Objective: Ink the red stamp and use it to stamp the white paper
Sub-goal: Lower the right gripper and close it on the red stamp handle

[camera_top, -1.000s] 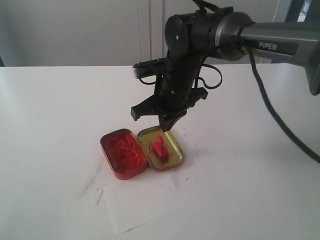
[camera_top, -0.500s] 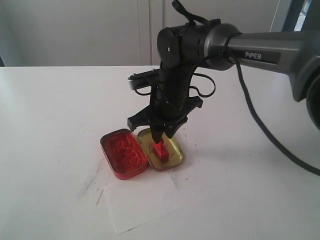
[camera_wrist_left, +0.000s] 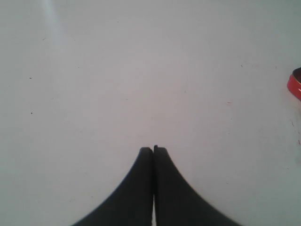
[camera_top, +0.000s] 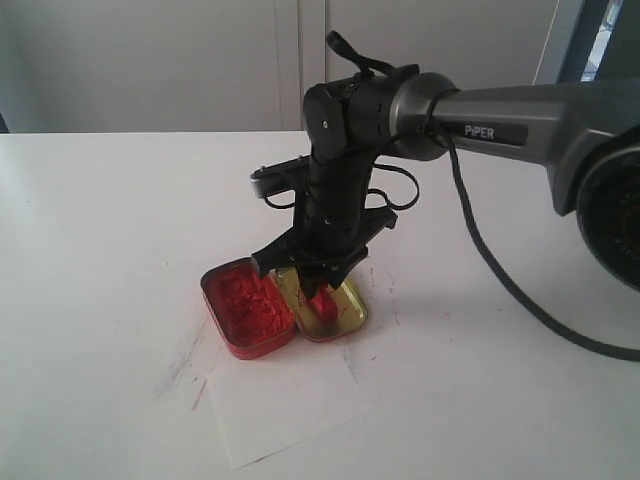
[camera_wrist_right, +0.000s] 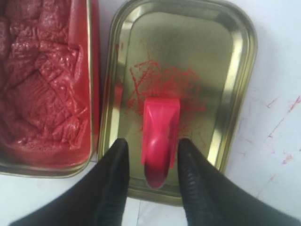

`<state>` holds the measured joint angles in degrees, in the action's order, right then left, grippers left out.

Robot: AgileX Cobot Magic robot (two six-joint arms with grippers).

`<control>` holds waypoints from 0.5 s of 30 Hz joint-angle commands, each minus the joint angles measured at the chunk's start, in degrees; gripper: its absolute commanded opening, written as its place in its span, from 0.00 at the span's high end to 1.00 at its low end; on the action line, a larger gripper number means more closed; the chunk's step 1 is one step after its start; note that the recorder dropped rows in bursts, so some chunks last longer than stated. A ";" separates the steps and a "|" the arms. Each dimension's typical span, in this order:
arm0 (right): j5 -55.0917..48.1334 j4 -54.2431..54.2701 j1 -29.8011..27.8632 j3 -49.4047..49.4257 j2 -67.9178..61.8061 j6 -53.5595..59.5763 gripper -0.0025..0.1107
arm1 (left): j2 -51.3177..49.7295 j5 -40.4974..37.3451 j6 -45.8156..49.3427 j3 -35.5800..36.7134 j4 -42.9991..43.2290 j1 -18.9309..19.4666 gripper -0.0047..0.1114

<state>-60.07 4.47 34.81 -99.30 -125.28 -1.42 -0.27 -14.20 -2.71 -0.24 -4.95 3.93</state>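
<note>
The red stamp (camera_top: 326, 304) stands upright in the gold tin lid (camera_top: 350, 318), handle up. My right gripper (camera_top: 320, 288) hangs straight down over it, open. In the right wrist view the stamp (camera_wrist_right: 160, 127) sits between the two black fingers (camera_wrist_right: 115, 179), with a small gap on each side. The red ink tin (camera_top: 243, 305) lies right beside the lid. In front of both tin halves lies the white paper (camera_top: 285, 405). Over bare tabletop, my left gripper (camera_wrist_left: 153, 149) is shut with nothing in it.
The gold lid (camera_wrist_right: 235, 94) carries red ink smears, and red marks dot the white table (camera_top: 100, 250) around the tins. An edge of the red tin (camera_wrist_left: 295, 84) shows in the left wrist view. The right arm (camera_top: 500, 110) reaches in from the right.
My right gripper has come down over the lid and opened from shut. Its fingers now stand on either side of the stamp's handle. The stamp has not moved.
</note>
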 commanded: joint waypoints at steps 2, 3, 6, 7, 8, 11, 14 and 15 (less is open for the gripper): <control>1.06 -0.98 0.06 -0.23 -0.35 -0.25 0.68 | 0.27 -0.24 0.05 0.24 -0.51 -0.06 0.96; 1.30 -1.57 0.06 -0.23 -0.48 -0.70 0.68 | 0.27 -0.24 0.05 0.24 -0.51 -0.06 0.96; 1.46 -3.03 0.06 -0.23 -0.48 -2.00 0.68 | 0.27 -0.24 0.05 0.24 -0.51 -0.06 0.96; 1.46 -3.26 0.06 -0.23 -0.48 -2.13 0.68 | 0.27 -0.24 0.05 0.24 -0.51 -0.06 0.96; 1.36 -3.23 0.06 -0.23 -0.48 -2.13 0.68 | 0.27 -0.24 0.05 0.24 -0.51 -0.06 0.96; 1.36 -3.23 0.06 -0.23 -0.59 -2.56 0.68 | 0.27 -0.24 0.05 0.24 -0.51 -0.06 0.96; 1.36 -3.23 0.06 -0.23 -0.93 -2.86 0.68 | 0.27 -0.24 0.05 0.24 -0.51 -0.06 0.96; 1.13 -3.09 0.06 -0.23 -1.10 -2.86 0.68 | 0.27 -0.24 0.05 0.24 -0.51 -0.06 0.96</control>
<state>-59.04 1.64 34.90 -99.30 -125.89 -3.91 -0.27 -14.20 -2.71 -0.24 -4.95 3.93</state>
